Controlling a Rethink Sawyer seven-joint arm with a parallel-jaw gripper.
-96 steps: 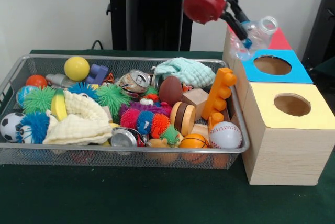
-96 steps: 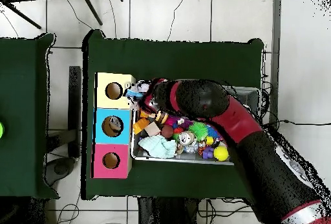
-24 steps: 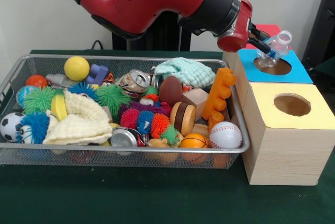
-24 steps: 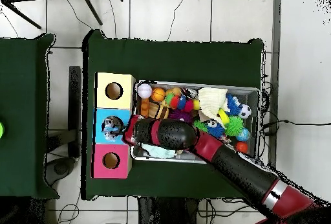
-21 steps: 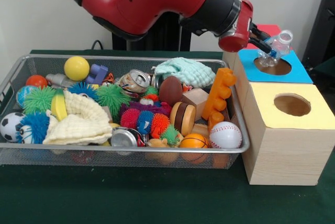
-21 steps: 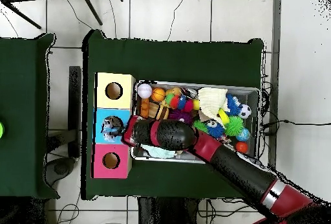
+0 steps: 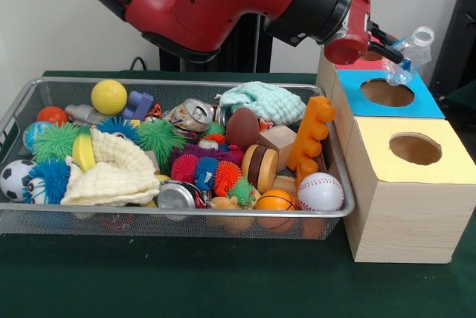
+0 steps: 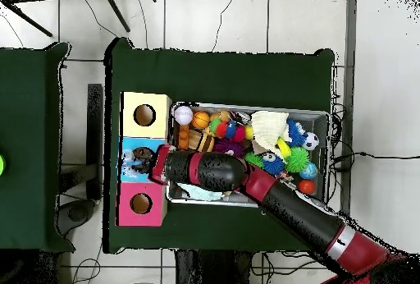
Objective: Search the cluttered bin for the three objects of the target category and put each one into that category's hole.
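Observation:
My gripper [image 7: 393,55] is shut on a clear plastic bottle [image 7: 407,52] with a blue patch, held tilted just above the round hole [image 7: 387,93] in the blue-faced wooden box [image 7: 424,99]. In the overhead view the gripper [image 8: 144,164] sits over the blue box [image 8: 129,148] and hides most of its hole. The wire-mesh bin [image 7: 52,214] lies left of the boxes, full of toys; it shows in the overhead view [image 8: 321,116] too.
A yellow-faced box [image 7: 405,184] stands nearest the camera and a red-faced box [image 7: 349,64] behind the blue one. The bin holds balls, crushed cans [image 7: 191,115], spiky toys, cloths, an orange block [image 7: 311,132] and a baseball [image 7: 320,192].
The arm has swung down and across, carrying the bottle from above the yellow box's side to just over the blue box's hole. The bottle is still gripped.

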